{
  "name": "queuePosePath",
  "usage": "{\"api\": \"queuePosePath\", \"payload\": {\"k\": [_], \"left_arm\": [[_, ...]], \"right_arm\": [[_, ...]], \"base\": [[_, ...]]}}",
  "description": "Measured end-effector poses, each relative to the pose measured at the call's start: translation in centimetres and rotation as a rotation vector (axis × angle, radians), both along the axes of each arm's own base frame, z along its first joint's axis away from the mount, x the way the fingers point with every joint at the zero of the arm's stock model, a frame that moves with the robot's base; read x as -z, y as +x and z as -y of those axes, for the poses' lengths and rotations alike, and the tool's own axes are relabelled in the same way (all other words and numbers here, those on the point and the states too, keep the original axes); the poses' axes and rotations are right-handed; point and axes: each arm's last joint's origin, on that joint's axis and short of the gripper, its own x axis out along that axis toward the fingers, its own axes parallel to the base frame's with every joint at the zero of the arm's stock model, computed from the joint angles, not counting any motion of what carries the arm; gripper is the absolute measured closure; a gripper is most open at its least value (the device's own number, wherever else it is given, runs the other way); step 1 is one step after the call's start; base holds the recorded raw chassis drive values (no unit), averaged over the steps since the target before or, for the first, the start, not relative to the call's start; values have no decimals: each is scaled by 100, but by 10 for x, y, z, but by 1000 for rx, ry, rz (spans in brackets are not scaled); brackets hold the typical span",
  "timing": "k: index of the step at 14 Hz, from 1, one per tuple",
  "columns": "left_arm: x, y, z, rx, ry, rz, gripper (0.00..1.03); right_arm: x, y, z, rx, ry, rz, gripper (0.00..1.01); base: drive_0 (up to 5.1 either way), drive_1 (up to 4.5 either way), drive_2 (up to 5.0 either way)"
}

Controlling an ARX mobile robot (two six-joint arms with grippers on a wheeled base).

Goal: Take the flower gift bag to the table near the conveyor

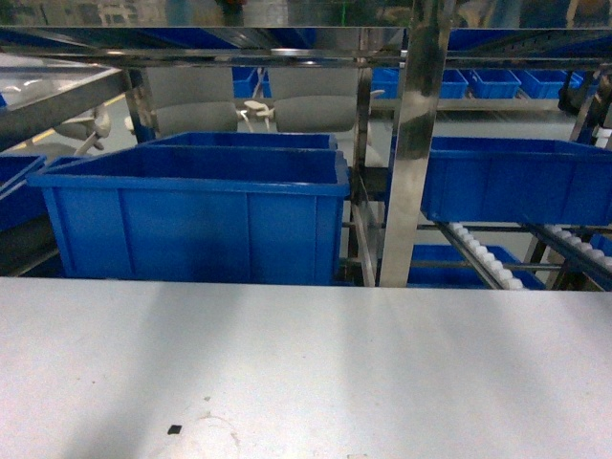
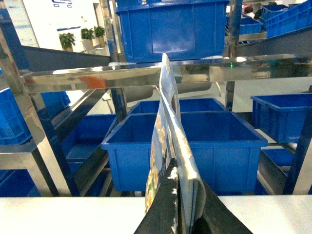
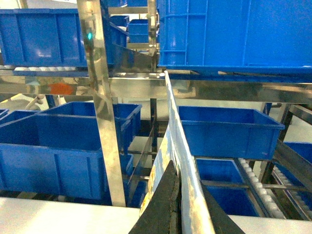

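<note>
The flower gift bag [image 2: 165, 122] stands edge-on in the left wrist view, flattened, with a floral print on its left face. My left gripper [image 2: 185, 179] is shut on its lower edge above the pale table [image 2: 58, 214]. In the right wrist view the bag [image 3: 171, 122] rises the same way, and my right gripper [image 3: 185, 181] is shut on it. The conveyor rollers [image 3: 258, 185] run down on the right behind the table [image 3: 48, 214]. The head view shows the table [image 1: 306, 363] and the conveyor [image 1: 488, 256], with neither the bag nor a gripper in it.
Blue bins [image 1: 191, 220] [image 1: 516, 177] sit on the steel rack just behind the table's far edge. A shiny steel post [image 1: 416, 143] stands between them. A small dark speck [image 1: 173, 429] lies on the table near the front.
</note>
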Motion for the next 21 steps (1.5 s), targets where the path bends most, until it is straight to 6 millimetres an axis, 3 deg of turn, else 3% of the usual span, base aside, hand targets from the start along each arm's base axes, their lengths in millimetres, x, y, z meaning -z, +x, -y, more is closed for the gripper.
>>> {"api": "queuePosePath", "payload": {"k": [3,5,13,18,21], "left_arm": [[0,0,0,0,0,0,101],[0,0,0,0,0,0,101],[0,0,0,0,0,0,101],[0,0,0,0,0,0,101],[0,0,0,0,0,0,101]], "right_arm": [[21,36,7,-1,-27,-66,99],[40,54,27,24,-45,-129,99],[124,64,90,20,-31,-398,99],[140,76,101,-7,-55,-414,99],[140,94,103,-30,-83,-403,99]], "base": [[0,0,0],[0,0,0],[0,0,0],[0,0,0],[0,0,0]]}}
